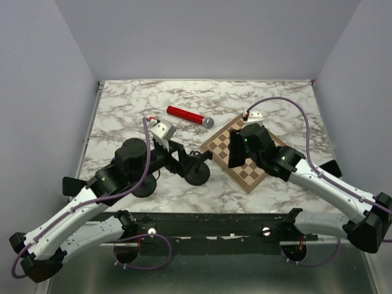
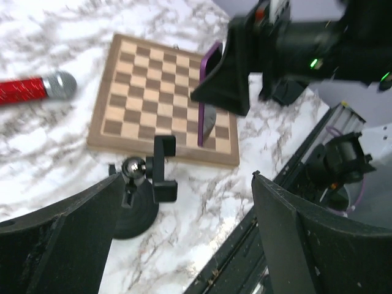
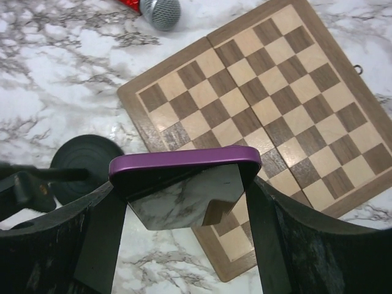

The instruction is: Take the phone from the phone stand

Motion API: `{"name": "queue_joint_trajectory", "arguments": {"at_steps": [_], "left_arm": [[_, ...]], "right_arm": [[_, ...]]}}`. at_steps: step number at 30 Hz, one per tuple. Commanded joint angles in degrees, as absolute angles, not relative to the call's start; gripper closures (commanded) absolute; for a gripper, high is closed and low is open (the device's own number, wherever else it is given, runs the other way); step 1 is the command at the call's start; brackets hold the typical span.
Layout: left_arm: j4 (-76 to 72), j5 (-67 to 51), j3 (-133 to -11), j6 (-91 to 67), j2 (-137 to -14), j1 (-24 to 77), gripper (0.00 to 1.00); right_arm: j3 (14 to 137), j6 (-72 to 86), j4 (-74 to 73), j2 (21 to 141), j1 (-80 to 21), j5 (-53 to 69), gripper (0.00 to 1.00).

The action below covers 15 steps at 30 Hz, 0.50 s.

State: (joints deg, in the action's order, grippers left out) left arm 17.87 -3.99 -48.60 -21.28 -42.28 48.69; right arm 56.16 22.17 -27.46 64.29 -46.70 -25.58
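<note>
Phone lifted clear of its holder. The right gripper is clamped across opposite edges of the phone, which is carried on edge in its purple case over the chessboard and well apart from the phone stand. Gripping by the edges keeps the screen face free, and whether the lower end touches the board cannot be told. The left gripper hangs just beside the stand with its jaws spread wide and nothing between them. It is high above the base and grips nothing now. The stand's clamp is empty, so the removal looks essentially complete. The table is white marble-patterned with grey veins. A red microphone lies toward the far side, and plain pale walls enclose three sides
</note>
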Motion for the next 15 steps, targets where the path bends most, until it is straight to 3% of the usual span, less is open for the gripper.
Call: {"name": "queue_joint_trajectory", "arguments": {"at_steps": [1, 9, 15], "left_arm": [[27.99, 3.23, -62.71, -14.6, -47.1, 48.34, 0.07], [27.67, 12.01, -73.55, -4.68, -51.5, 48.08, 0.07], [20.61, 21.44, -67.55, 1.81, -48.94, 47.84, 0.06]], "right_arm": [[61.47, 24.36, -31.4, 68.45, -46.2, -35.04, 0.99], [70.02, 20.55, -31.41, 80.19, -36.99, -34.75, 0.99], [79.1, 15.55, -30.76, 91.07, -27.0, -34.43, 0.99]]}}
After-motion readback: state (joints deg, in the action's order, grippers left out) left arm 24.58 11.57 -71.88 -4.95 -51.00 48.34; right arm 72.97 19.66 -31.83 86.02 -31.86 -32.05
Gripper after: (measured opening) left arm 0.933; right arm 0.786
